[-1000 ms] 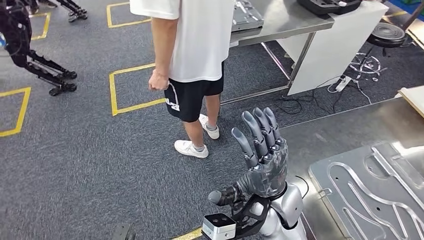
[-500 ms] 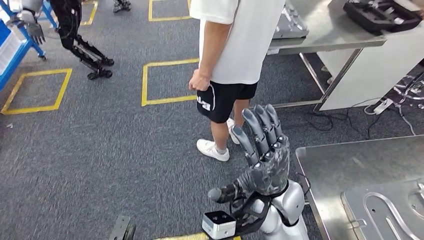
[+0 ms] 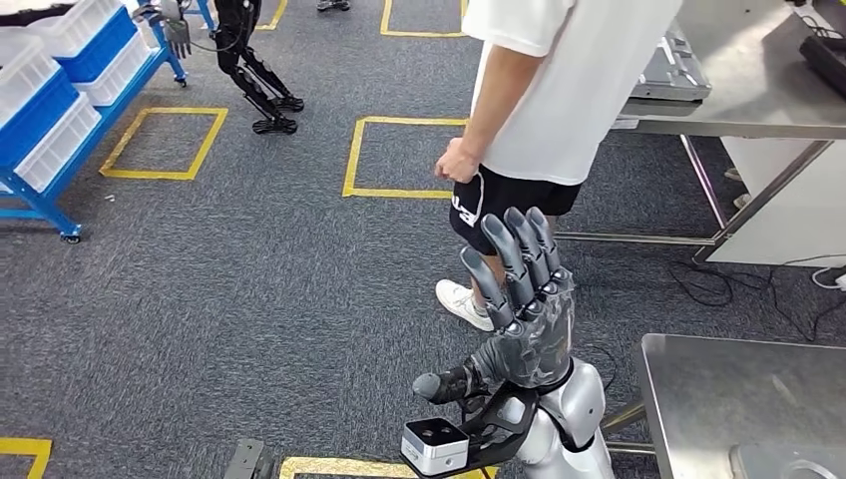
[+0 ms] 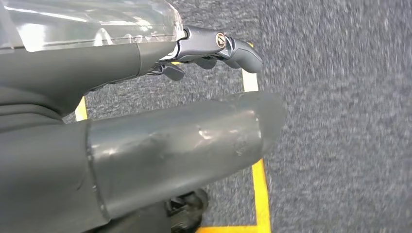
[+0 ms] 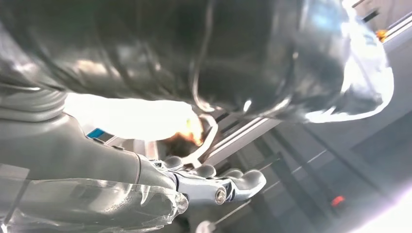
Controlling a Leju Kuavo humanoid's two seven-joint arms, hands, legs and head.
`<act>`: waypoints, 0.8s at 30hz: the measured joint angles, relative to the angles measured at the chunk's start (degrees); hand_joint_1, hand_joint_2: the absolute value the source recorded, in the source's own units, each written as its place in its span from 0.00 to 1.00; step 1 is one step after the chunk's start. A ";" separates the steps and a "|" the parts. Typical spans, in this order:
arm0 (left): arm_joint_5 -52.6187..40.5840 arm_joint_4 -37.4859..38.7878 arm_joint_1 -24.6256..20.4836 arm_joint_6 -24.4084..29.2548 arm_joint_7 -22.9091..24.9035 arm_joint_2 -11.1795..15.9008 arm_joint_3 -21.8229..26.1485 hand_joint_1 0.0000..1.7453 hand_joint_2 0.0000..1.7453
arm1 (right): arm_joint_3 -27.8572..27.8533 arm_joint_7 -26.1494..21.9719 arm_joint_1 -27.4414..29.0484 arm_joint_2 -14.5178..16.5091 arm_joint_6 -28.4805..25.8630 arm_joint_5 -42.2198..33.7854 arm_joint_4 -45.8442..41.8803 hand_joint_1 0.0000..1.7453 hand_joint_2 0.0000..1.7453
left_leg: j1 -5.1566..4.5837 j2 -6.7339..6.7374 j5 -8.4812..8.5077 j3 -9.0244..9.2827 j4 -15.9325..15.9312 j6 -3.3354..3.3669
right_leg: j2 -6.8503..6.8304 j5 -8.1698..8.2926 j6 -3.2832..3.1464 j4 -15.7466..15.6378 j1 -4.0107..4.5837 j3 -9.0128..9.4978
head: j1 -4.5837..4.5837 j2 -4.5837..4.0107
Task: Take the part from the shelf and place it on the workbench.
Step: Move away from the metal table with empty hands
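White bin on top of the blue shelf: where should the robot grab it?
Probably the white bin's rim on the side facing the open floor, reaching in from that side. Its top is open, so fingers could hook over that edge.

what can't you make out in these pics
- Person: head view, cut off above the shoulders by the top edge.
- Workbench: head view, cut by the right and bottom edges, so whether a part lies on it is unclear.
- Bins' contents on the blue shelf: too far and cut by the left edge.
- Left hand: left wrist view, nearest finger hides most of the other fingers.
- Right hand: right wrist view is glare-blurred.
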 joint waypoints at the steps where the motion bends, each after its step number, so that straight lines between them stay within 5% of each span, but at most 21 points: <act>1: 0.00 0.00 0.03 0.02 0.01 0.01 -0.07 0.00 0.00 | -0.01 0.00 0.00 0.01 -0.01 -0.02 0.02 0.00 0.00 | -0.23 -0.18 -0.14 -0.01 -0.20 0.47 | -0.41 -0.08 0.25 -0.01 0.13 0.06 | 0.02 0.00; 3: 0.00 0.00 0.21 0.07 0.05 0.05 -0.15 0.00 0.00 | -0.02 0.00 0.01 0.04 0.00 -0.05 0.07 0.00 0.00 | -0.22 -1.38 0.05 -0.06 -0.50 1.26 | -1.07 -0.35 0.82 -0.03 0.00 0.32 | 0.01 0.00; 5: 0.00 0.00 0.21 0.08 0.11 0.08 -0.21 0.00 0.00 | -0.03 0.00 0.04 0.07 0.00 -0.04 0.10 0.00 0.00 | -0.07 -2.53 0.32 0.16 -0.95 2.03 | 0.76 -2.16 1.31 2.23 -0.35 -0.37 | 0.03 0.00; 8: 0.00 0.00 0.03 0.08 0.17 0.07 -0.30 0.00 0.00 | -0.41 0.00 0.54 0.03 -0.01 -0.05 0.17 0.00 0.00 | -0.11 -4.43 0.50 0.15 -1.11 2.71 | 4.92 -7.35 1.45 12.99 -0.54 -5.60 | 0.04 0.00; 10: -0.01 0.00 0.16 0.08 0.17 0.08 -0.31 0.00 0.00 | -0.68 0.00 1.01 -0.03 0.00 -0.05 0.26 0.00 0.00 | -0.26 -5.98 0.50 0.13 -1.01 2.77 | 5.59 -7.42 1.30 16.55 -0.50 -7.93 | 0.04 0.00; 12: -0.02 0.00 0.27 0.08 0.16 0.06 -0.32 0.00 0.00 | -0.76 0.00 1.19 -0.04 0.00 -0.07 0.31 0.00 0.00 | -0.32 -7.62 0.47 0.16 -0.80 2.74 | 6.30 -3.44 0.84 11.70 -0.47 -6.23 | 0.04 0.00; 14: 0.00 0.00 0.22 0.07 0.14 -0.11 -0.34 0.00 0.00 | -0.82 0.00 1.24 -0.03 -0.01 -0.11 0.32 0.00 0.00 | -0.33 -9.06 0.41 0.01 -0.49 2.52 | 8.82 0.02 0.29 4.23 -0.51 -3.13 | 0.04 0.00; 16: 0.06 0.00 0.23 0.06 0.05 -0.26 -0.35 0.00 0.00 | -0.90 0.00 1.31 -0.03 -0.01 -0.17 0.35 0.00 0.00 | -0.15 -10.22 0.45 -0.36 -0.42 1.87 | 10.31 0.76 0.07 0.97 -0.38 -1.84 | 0.04 0.00; 18: 0.15 0.00 0.47 0.07 -0.03 -0.25 -0.35 0.00 0.00 | -0.95 0.00 1.35 -0.02 -0.01 -0.23 0.42 0.00 0.00 | 0.07 -11.07 0.65 -0.62 -0.63 1.04 | 9.28 0.98 -0.16 0.38 -0.36 -1.51 | 0.04 0.00; 21: 0.31 0.00 0.60 0.08 -0.08 -0.23 -0.34 0.00 0.00 | -0.96 0.00 1.40 0.07 0.02 -0.07 0.62 0.00 0.00 | -0.21 -7.25 -1.76 -2.40 3.25 0.43 | 6.93 1.56 -0.95 -1.04 -0.64 -0.57 | -0.02 0.00; 22: 0.36 0.00 0.54 0.08 -0.09 -0.25 -0.34 0.00 0.00 | -0.96 0.00 1.44 0.09 0.02 0.03 0.72 0.00 0.00 | -0.23 -5.56 -3.62 -4.00 6.66 0.26 | 6.04 1.52 -1.14 -1.15 -0.45 -0.43 | -0.03 0.00; 24: 0.47 0.00 0.56 0.09 -0.08 -0.32 -0.34 0.00 0.00 | -0.96 0.00 1.59 0.10 0.01 0.15 0.97 0.00 0.00 | 0.03 -4.23 -6.61 -7.38 13.70 -0.16 | 4.25 1.32 -1.34 -1.08 -0.22 -0.37 | -0.05 0.00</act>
